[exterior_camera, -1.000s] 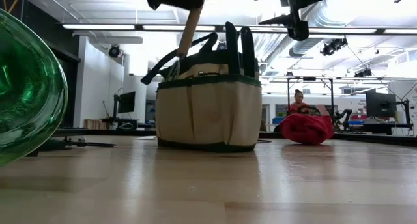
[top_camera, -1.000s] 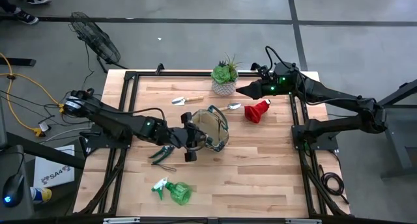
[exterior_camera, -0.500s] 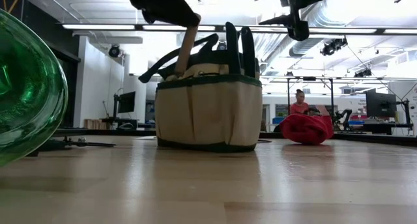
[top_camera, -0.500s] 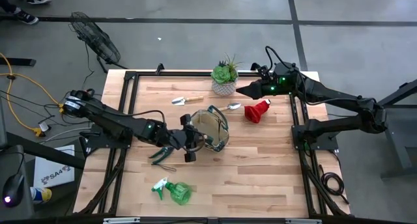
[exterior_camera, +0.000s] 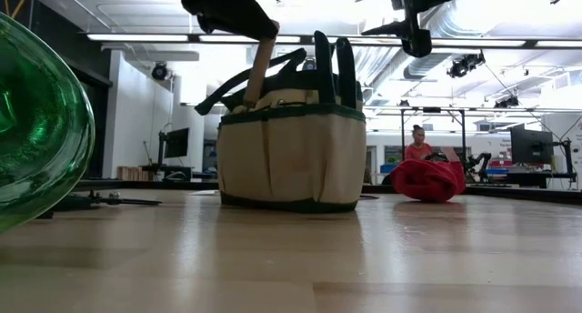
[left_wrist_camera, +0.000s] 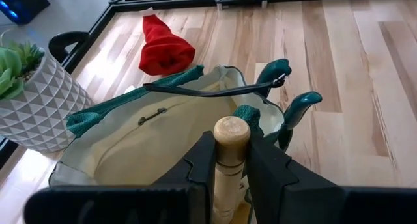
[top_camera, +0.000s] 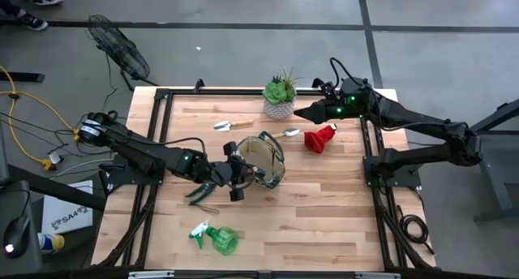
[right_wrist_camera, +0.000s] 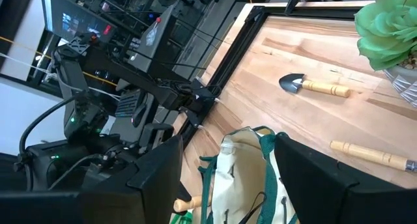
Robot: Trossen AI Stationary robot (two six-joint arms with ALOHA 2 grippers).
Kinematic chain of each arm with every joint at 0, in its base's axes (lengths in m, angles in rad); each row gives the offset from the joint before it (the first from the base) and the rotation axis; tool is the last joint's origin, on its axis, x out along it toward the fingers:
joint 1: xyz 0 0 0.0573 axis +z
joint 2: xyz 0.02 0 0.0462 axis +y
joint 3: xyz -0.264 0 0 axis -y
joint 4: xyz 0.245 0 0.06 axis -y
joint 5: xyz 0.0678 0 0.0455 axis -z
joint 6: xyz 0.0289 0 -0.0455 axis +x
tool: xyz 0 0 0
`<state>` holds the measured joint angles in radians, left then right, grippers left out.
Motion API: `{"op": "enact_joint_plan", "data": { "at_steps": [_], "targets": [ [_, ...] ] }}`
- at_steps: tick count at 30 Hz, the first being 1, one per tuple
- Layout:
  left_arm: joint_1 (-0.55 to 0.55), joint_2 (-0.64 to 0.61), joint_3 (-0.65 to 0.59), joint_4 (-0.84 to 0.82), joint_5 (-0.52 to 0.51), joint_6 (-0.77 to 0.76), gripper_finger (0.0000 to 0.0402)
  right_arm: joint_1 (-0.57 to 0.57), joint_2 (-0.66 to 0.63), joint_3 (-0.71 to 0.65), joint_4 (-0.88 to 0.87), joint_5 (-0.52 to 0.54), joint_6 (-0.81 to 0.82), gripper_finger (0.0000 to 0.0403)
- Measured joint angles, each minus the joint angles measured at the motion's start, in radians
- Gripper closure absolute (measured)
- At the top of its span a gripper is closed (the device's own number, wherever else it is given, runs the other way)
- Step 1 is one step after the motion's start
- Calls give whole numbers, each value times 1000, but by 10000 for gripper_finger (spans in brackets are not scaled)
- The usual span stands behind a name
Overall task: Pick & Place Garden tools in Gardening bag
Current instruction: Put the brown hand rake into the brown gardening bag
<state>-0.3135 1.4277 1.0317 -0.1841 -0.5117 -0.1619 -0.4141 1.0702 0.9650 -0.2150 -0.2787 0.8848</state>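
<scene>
Gripping a wooden tool handle (left_wrist_camera: pixel 229 160) (upright), the left jaws (left_wrist_camera: pixel 231 168) hover over the gardening bag (left_wrist_camera: pixel 150 139).

Partly legible "SA" lettering on a white sheet (top_camera: pixel 66 216) beside the table.

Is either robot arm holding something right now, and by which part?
The left gripper holds a wooden-handled tool by its handle's end, above the gardening bag. The right gripper holds nothing.

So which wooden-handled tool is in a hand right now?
The one upright over the gardening bag, clamped in the left hand; the other two lie on the table by the succulent.
</scene>
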Motion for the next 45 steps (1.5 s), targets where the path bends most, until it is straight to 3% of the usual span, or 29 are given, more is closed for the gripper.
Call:
{"op": "enact_joint_plan", "data": {
  "at_steps": [10,23,34,40,45],
  "targets": [
    [0,0,0,-10,2,0,288,0,0,0,-13,16,-11,168],
    [-1,-79,3,-72,-45,10,273,0,0,0,-20,17,-19,168],
    [-1,-149,1,-130,-104,10,171,0,0,0,-21,18,-26,168],
    [-1,-255,0,-273,-119,-45,180,0,0,0,-36,15,-25,168],
    [-8,-332,1,-410,-11,-82,230,0,-2,0,-59,11,-26,168]
  ]
}}
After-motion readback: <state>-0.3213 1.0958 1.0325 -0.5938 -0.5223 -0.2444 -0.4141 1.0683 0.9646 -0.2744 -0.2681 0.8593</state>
